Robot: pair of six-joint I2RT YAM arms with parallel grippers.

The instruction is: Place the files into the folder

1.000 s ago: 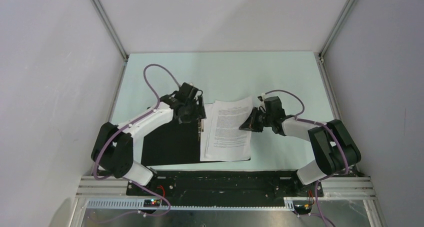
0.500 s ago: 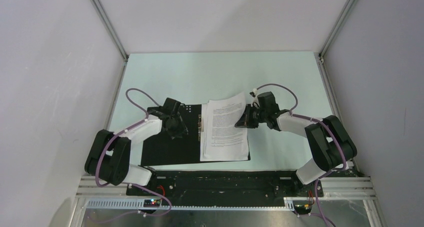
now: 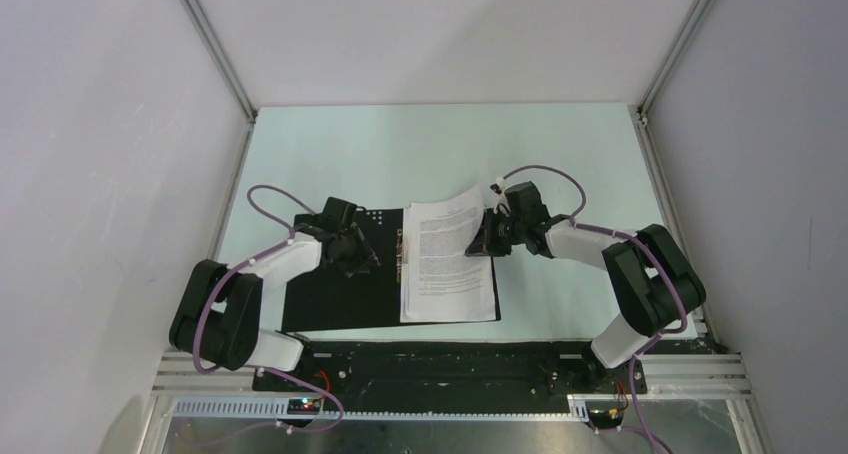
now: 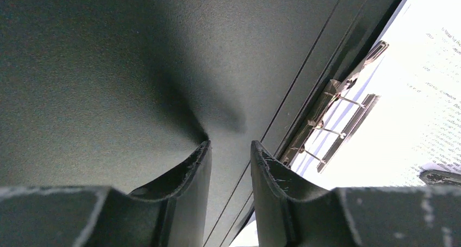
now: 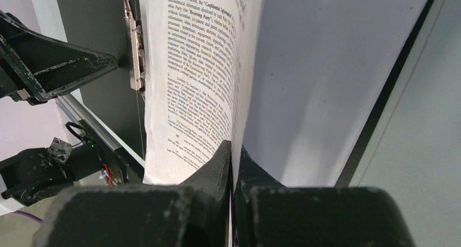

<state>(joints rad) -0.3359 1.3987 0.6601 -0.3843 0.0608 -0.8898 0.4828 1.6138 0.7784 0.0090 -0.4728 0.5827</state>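
The left arm was folded with its elbow back near its base and its forearm reaching forward. Its wrist was tipped down, so the left gripper (image 3: 352,256) pointed at the black inside of the open folder (image 3: 325,299). The gripper was partly open, with a clear gap between the fingers (image 4: 185,176) and nothing in it. The tips were right at the black surface, though whether they pressed on it could not be told. Just to the right of this gripper ran the folder's spine with its metal clip (image 4: 332,124), and the white pages lay beyond that. The right arm stretched leftward across the bench (image 3: 440,154) with its forearm low and nearly level. The right gripper (image 3: 482,242) was closed tight on the right-hand edge of the printed sheet (image 3: 450,259). That sheet was white, covered in dense black text, and lay on the right half of the folder. Its far right corner was lifted and curled up off the pile where the gripper pinched it. In the right wrist view the printed face fell away to the left of the fingers (image 5: 217,165). Plain white paper (image 5: 326,84) lay flat to their right, bordered by the folder's black edge.
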